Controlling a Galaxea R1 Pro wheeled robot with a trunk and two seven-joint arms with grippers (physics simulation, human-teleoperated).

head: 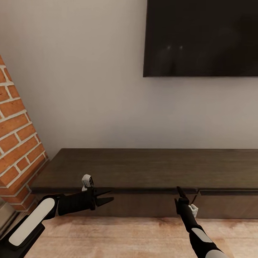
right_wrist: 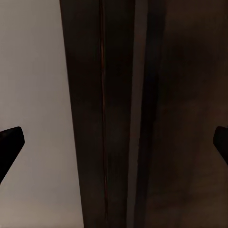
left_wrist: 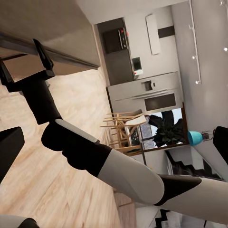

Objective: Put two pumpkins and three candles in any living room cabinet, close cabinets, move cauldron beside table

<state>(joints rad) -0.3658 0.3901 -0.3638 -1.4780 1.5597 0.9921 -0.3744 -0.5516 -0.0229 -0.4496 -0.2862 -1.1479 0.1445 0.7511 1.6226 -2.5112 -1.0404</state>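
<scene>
The long, low dark-brown cabinet (head: pixel 143 168) stands against the wall, and both wide fronts look shut. My right gripper (head: pixel 180 193) points up at the top edge of the left front, just left of the seam between the two fronts, and it is open and empty. The right wrist view shows its fingertips (right_wrist: pixel 10 142) spread wide before the cabinet's dark wood (right_wrist: pixel 166 118). My left gripper (head: pixel 107 196) hovers open and empty before the left front, pointing right. The left wrist view shows the right gripper (left_wrist: pixel 23 59) at the cabinet edge (left_wrist: pixel 57 52). Pumpkins, candles, cauldron and table are out of view.
A brick fireplace (head: pixel 16 143) juts out at the cabinet's left end. A large black television (head: pixel 200 36) hangs on the wall above. Light wood-plank floor (head: pixel 125 236) lies before the cabinet. Far off, the left wrist view shows wooden chairs (left_wrist: pixel 121 128) and a kitchen.
</scene>
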